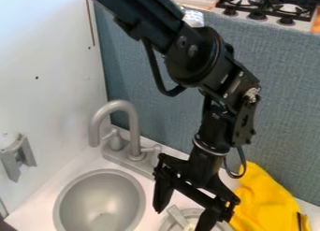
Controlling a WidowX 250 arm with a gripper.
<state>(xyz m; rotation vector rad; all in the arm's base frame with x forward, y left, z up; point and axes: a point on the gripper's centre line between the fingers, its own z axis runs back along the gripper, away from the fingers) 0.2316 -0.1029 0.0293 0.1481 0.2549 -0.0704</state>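
One black arm comes in from the top edge, left of centre, and slants down to the right as far as a big round joint; below that its last stretch drops almost upright, leaning a little to the lower left. Two cables loop off it. The one gripper [181, 220] points down at the front of the counter [34, 213], its two fingers [163, 190] spread wide apart, with nothing seen held between them. Beneath it, at the bottom edge, is one round grey piece [165, 225] with a strip [178, 217] across it — perhaps a pan or a lid, hard to tell since the gripper partly covers it.

Just left of that is one grey sink bowl [100, 202]; behind the bowl stands one grey faucet [133, 125] with two tap handles, one at each side of its spout. One yellow cloth [265, 202] lies bunched to the right, near the blue-grey panel [281, 99]. One grey bracket [18, 157] is on the white wall [50, 52]. Beyond the panel, a stove [269, 18] shows three knobs and two black grates.
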